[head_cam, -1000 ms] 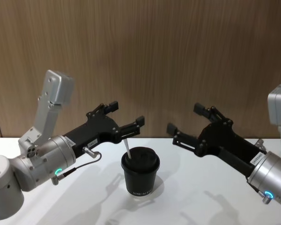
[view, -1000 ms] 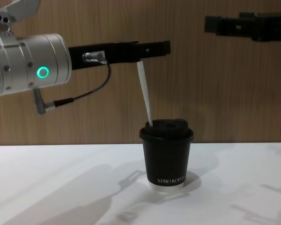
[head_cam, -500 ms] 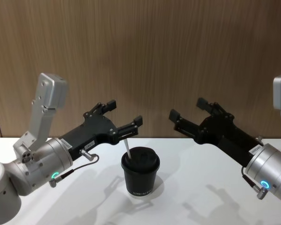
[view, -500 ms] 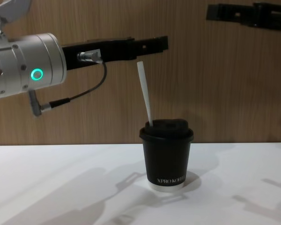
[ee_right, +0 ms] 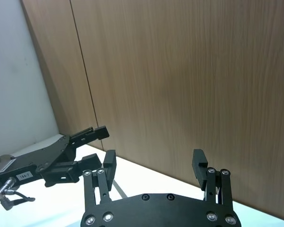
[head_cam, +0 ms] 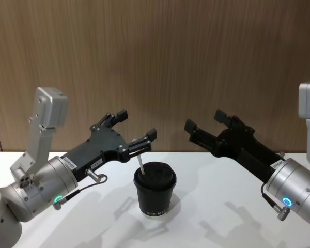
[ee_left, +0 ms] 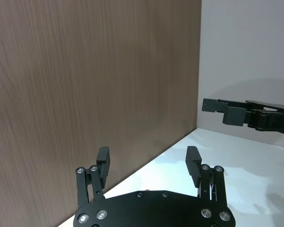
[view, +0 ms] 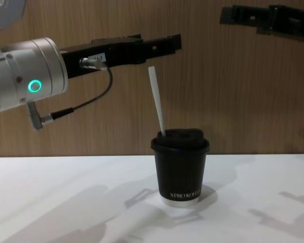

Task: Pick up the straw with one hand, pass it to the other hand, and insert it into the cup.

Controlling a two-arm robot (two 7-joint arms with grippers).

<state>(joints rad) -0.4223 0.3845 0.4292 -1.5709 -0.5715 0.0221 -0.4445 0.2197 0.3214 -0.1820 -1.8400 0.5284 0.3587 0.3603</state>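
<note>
Since the thin white straw [view: 157,102] already stands tilted in the lid of the small black paper cup [view: 181,169] at lower centre of the chest view, the inserting step looks done, and what seems left is only for the arms to clear away.

At the left of the head view, the left gripper [head_cam: 134,127], black and long-fingered on a silver cylindrical wrist with a green ring light, reaches up toward the centre. Its fingers are spread apart with nothing between them, as the left wrist view [ee_left: 148,164] shows plainly. In the chest view it [view: 162,43] hangs above the straw's top end, close but apart from it.

At centre, the cup [head_cam: 155,189] sits on the white table [head_cam: 222,181], the straw [head_cam: 140,164] leaning out of the lid toward the left gripper.

At the right of the head view, the right gripper [head_cam: 205,121] is held high, well apart from the cup, fingers likewise spread and empty [ee_right: 155,165]. In the chest view it [view: 233,15] sits in the upper right corner.
</note>
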